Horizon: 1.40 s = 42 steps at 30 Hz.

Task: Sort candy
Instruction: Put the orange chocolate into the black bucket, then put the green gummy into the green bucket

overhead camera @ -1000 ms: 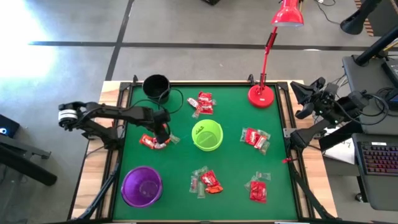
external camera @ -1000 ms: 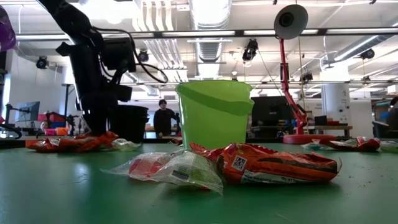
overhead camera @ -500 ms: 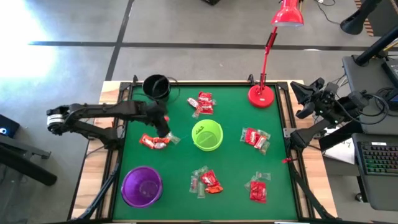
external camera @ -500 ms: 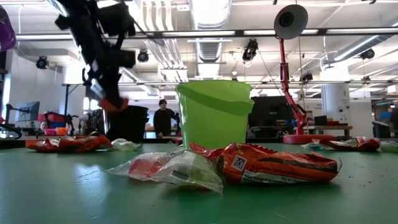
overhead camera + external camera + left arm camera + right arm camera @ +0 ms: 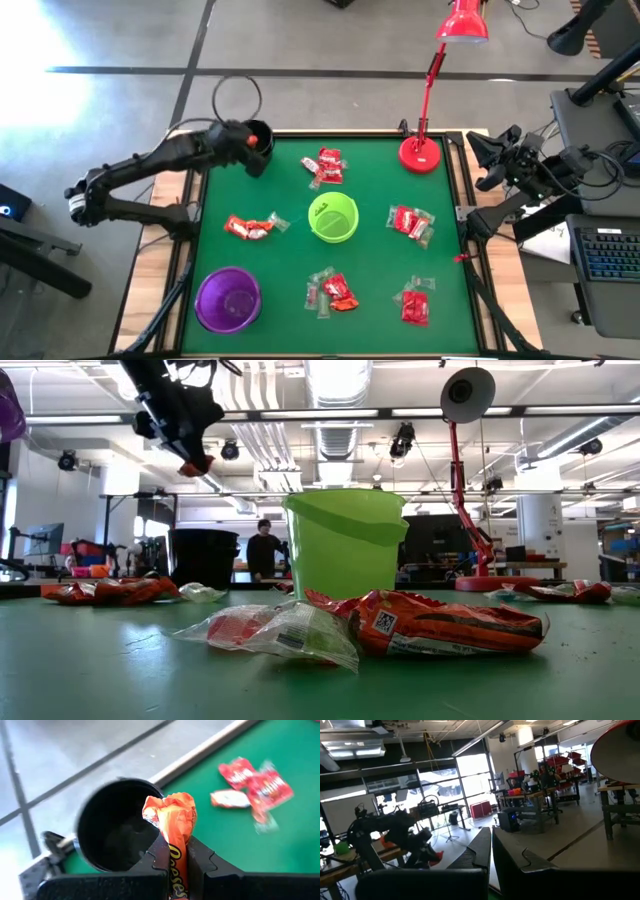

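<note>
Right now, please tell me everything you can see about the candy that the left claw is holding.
The candy is an orange wrapped sweet; its glossy wrapper looks like crinkled foil or plastic, with yellow lettering along it. The left claw is shut on its lower part, so the crumpled end sticks out past the fingertips. It hangs in the air at the black cup, high above the green table, touching nothing else.

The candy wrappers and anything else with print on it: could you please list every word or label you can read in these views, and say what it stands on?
"Reese's", only partly in view: on the orange-wrapped candy clamped in the left gripper above the black cup.
Square code and small print on the red-orange wrapped candy lying on the green table: too small to read.
Wrappers in the overhead view: too small to read.
</note>
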Tool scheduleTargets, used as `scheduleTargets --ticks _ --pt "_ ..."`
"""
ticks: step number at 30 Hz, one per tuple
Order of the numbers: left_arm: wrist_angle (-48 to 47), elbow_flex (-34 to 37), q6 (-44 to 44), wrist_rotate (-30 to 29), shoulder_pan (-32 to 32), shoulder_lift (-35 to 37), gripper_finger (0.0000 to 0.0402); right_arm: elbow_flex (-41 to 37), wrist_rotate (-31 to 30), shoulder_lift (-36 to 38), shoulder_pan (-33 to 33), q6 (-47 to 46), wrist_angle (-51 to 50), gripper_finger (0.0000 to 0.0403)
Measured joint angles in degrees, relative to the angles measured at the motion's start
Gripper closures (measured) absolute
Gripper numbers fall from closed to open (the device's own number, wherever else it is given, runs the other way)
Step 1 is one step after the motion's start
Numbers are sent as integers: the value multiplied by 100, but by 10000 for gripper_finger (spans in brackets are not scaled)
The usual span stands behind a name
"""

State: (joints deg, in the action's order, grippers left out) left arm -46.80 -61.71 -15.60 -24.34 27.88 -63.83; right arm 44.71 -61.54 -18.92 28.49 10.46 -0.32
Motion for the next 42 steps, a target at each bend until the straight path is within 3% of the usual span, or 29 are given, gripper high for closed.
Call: scheduleTargets --ticks 8,14,25,37,42 --pt "-41 -4 598 342 1158 -329 396 -4 0 0 -2 -194 -330 394" --pt "320 44 962 436 1607 -890 382 -5 0 -33 0 -387 -453 394" --pt "763 44 1096 486 1664 -1576 378 -7 -1 -148 0 -405 -452 394" --pt "590 -237 1381 609 1664 -1493 315 -5 -4 -371 -2 -387 -455 394" --pt "278 -482 1406 1248 1655 -1485 303 -7 4 -420 0 -387 -482 394"
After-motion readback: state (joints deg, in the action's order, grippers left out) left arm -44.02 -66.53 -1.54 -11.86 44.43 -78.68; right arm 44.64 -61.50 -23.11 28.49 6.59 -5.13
